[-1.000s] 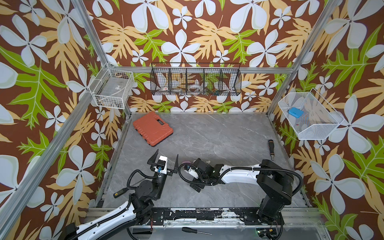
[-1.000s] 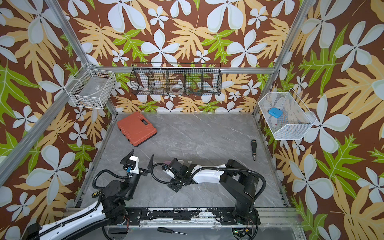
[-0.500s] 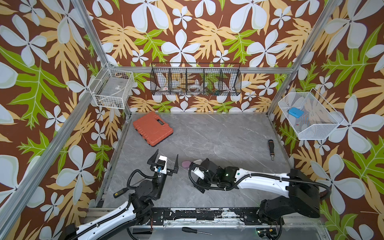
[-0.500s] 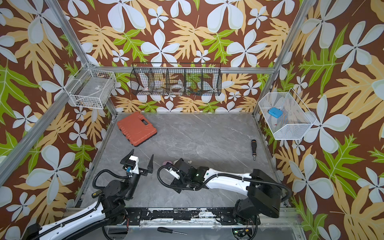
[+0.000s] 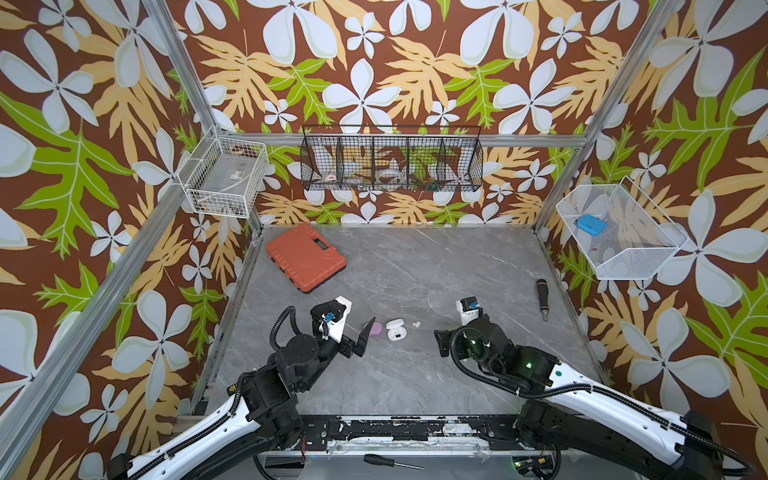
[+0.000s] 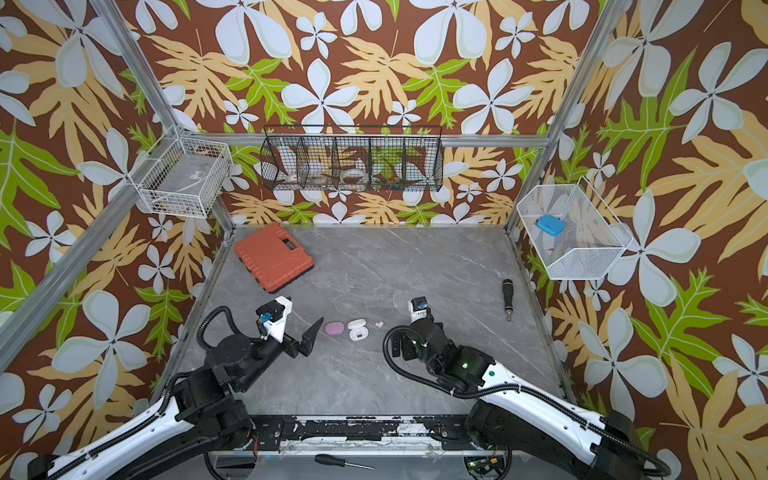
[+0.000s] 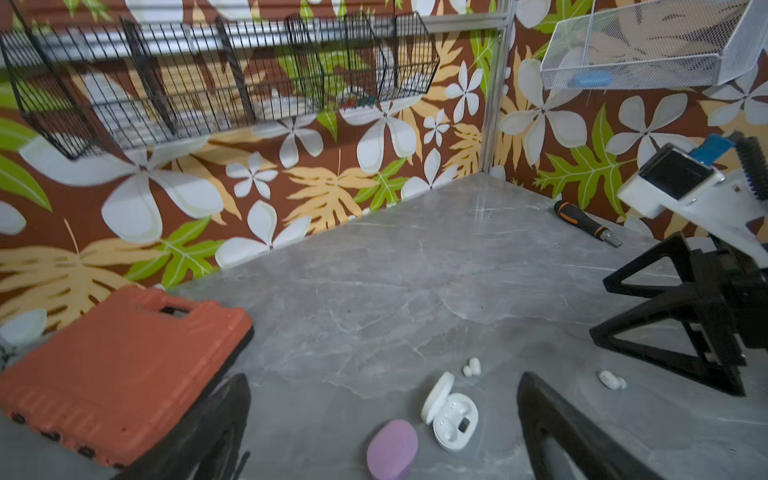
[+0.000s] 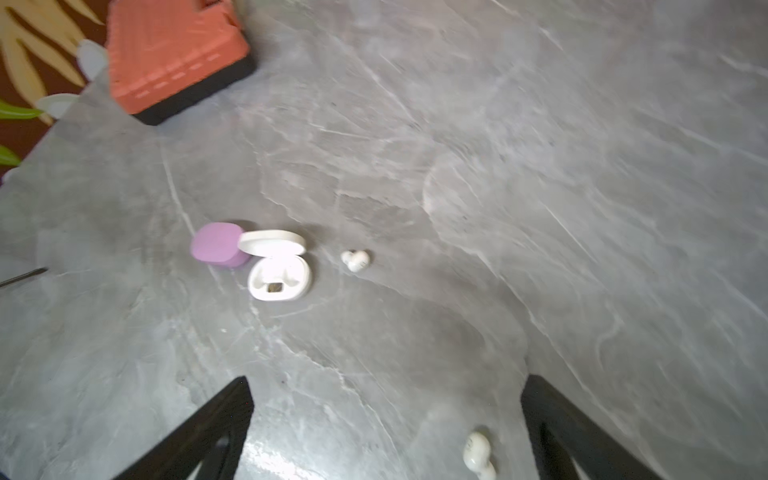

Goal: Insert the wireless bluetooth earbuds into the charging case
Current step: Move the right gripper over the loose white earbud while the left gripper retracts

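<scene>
L gripper (image 7: 384,378), R gripper (image 8: 386,379): jaws wide apart, both empty.
White charging case (image 5: 395,330): lid up, sockets empty, lower centre in both top views. Shut lilac case (image 5: 375,329) just beside it on left.
1st white earbud (image 5: 415,323) just right of case. 2nd white earbud (image 8: 478,455) close by R gripper.
Lilac buds not seen.
Judgement: take 2nd bud w/ R. Centre jaws over it, pinch across body, close slow. Tiny and round, may squirt out.
</scene>
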Controlling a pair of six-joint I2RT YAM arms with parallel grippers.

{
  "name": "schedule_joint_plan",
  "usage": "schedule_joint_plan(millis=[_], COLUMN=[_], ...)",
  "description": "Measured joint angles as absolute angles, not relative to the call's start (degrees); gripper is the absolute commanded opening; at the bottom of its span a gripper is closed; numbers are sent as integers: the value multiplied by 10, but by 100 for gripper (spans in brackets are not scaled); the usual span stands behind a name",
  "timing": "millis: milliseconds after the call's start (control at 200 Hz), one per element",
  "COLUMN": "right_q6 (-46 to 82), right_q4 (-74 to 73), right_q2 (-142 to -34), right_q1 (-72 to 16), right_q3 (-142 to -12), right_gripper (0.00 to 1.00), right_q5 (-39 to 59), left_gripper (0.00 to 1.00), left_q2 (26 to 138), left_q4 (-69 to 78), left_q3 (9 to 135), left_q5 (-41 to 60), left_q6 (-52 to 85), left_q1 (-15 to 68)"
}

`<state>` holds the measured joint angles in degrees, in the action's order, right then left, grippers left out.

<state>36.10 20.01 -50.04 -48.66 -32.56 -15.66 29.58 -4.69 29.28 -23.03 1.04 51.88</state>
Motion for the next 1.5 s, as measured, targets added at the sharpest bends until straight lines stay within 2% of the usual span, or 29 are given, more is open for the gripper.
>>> schedule_joint_plan(millis=[180, 415, 580, 1151, 1501], right_q6=[448, 544, 588, 614, 585], right_q4=[253, 292, 294, 313, 305], right_q2=[-478, -500, -522, -549, -587], right_q1=[-477, -477, -477, -477, -465], right_q3=[-301, -306, -293, -300, -308], right_gripper=[100, 78, 73, 68, 60], right_q5=[-114, -90, -67, -79, -79], left_gripper=[100, 100, 100, 100, 100], left_q2=[244, 112, 69, 281, 301], left_q4=[-146, -151, -134, -126, -126], left_q3=[309, 238, 197, 219, 224], left_q5=[-253, -311, -310, -278, -283], left_q6=[97, 140, 131, 134, 149], left_q1=[519, 519, 519, 519, 519])
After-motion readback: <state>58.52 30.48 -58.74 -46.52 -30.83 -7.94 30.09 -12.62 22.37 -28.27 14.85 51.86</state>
